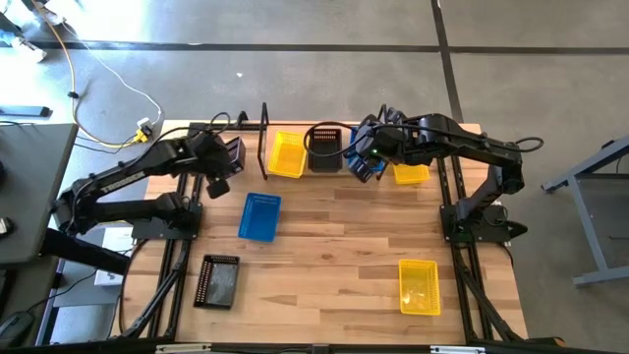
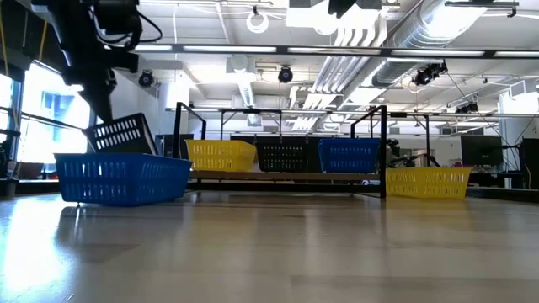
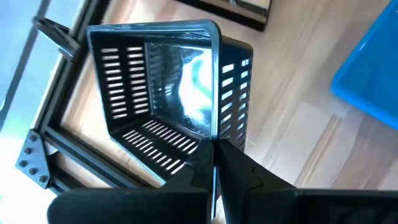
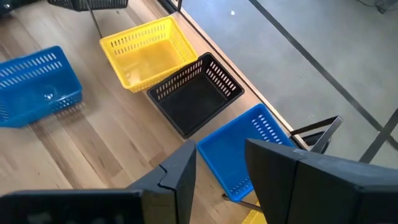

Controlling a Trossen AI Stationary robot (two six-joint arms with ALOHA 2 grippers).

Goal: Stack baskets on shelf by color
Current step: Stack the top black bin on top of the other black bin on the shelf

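My left gripper (image 1: 224, 167) is shut on a black basket (image 3: 155, 93) near the table's far left. The low view shows this basket (image 2: 122, 133) tilted behind a blue basket (image 2: 122, 178) that rests on the table. The shelf (image 2: 278, 177) at the far edge carries a yellow basket (image 1: 286, 154), a black basket (image 1: 325, 147) and a blue basket (image 4: 242, 152) side by side. My right gripper (image 4: 221, 168) is open above that blue basket at the shelf's right end and touches nothing. My left gripper pinches the rim of one side wall (image 3: 214, 140) of the black basket, close to a corner, one finger inside the basket and one outside. The basket hangs tilted from the fingers with its open side turned toward the wrist. The blue basket in front hides its underside.
A yellow basket (image 1: 411, 174) sits on the table just right of the shelf. Another black basket (image 1: 218, 280) lies near the front left and another yellow one (image 1: 419, 286) near the front right. Bare wood shows in the table's middle.
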